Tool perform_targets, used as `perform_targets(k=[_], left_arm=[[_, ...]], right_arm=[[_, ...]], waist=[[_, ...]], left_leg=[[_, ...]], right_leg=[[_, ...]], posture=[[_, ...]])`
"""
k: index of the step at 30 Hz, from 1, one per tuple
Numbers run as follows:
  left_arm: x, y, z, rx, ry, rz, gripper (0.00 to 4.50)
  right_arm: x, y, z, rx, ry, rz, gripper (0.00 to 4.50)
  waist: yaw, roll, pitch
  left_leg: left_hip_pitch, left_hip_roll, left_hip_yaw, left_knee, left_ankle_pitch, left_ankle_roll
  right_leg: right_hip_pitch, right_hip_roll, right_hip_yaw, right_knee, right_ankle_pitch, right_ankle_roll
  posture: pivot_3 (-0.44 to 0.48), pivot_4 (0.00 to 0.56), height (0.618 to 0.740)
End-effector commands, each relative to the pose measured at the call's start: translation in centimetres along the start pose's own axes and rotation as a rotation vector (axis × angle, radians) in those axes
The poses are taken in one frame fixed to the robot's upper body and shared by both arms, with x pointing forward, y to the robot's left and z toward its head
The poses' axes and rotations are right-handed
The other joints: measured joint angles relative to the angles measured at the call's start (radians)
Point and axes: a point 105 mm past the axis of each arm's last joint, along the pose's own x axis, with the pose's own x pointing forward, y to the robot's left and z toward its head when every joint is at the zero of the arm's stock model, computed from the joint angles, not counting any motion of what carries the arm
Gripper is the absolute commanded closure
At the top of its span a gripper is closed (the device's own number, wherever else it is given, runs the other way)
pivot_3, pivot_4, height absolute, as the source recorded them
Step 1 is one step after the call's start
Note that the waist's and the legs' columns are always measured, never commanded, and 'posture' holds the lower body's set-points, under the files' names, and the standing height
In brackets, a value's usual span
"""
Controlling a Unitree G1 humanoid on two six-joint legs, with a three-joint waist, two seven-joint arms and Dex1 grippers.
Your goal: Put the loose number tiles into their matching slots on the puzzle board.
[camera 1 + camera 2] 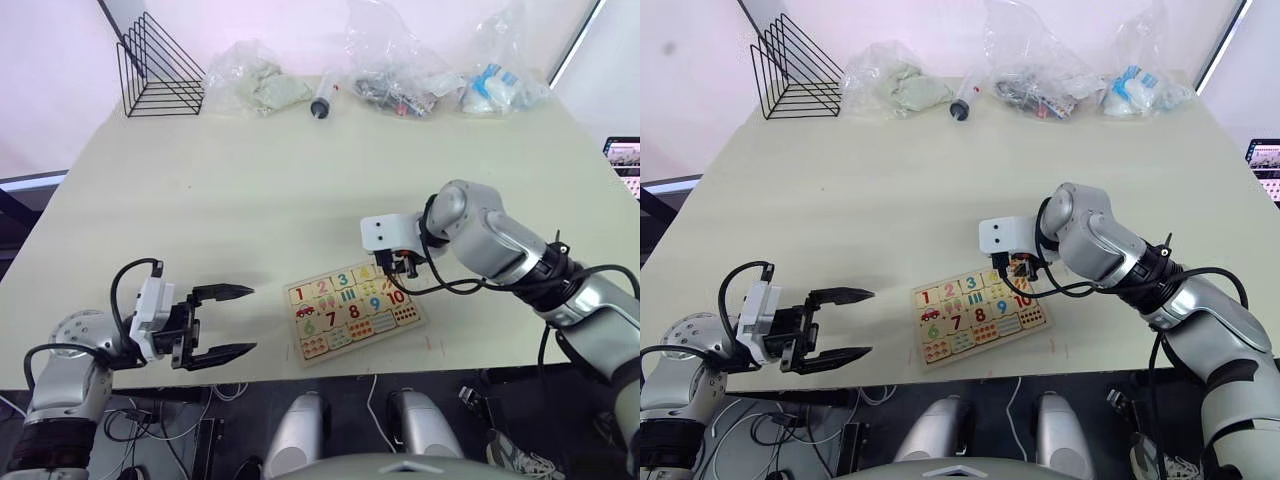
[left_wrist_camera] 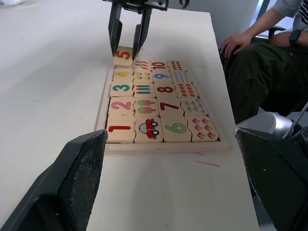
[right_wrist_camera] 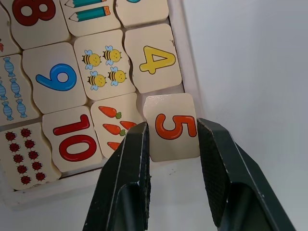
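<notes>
Straddling the 5 tile (image 3: 174, 127) at the puzzle board's (image 2: 102, 103) corner slot, the right gripper (image 3: 172, 139) pinches its side edges; light, stiff, probably slick; left gripper (image 1: 224, 322) hangs open

Lab, bagged supplies (image 1: 400, 75), syringe (image 1: 322, 97), wire rack (image 1: 158, 68)

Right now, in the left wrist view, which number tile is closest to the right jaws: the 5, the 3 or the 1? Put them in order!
1. The orange 5 tile, between the right gripper jaws at the board's far corner.
2. The green 3 tile, mid-column.
3. The red 1 tile, at the opposite end.
</notes>
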Motion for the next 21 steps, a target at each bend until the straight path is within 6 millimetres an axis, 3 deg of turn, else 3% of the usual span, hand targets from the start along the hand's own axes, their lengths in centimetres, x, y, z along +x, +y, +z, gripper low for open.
perform_targets(k=[1,21], left_arm=[[-0.66,0.29,0.44,0.035,0.001,0.018,0.00],[-0.94,0.11,0.19,0.031,0.005,0.018,0.00]], right_arm=[[-0.54,-0.32,0.78,-0.045,0.000,-0.021,3.63],[-0.21,-0.37,0.76,-0.103,0.006,-0.018,3.63]], waist=[[0.000,0.000,0.000],[-0.001,0.000,0.000]], left_leg=[[0.000,0.000,0.000,0.000,0.000,0.000],[0.000,0.000,0.000,0.000,0.000,0.000]], right_leg=[[0.000,0.000,0.000,0.000,0.000,0.000],[0.000,0.000,0.000,0.000,0.000,0.000]], posture=[[0.000,0.150,0.740],[0.000,0.150,0.740]])
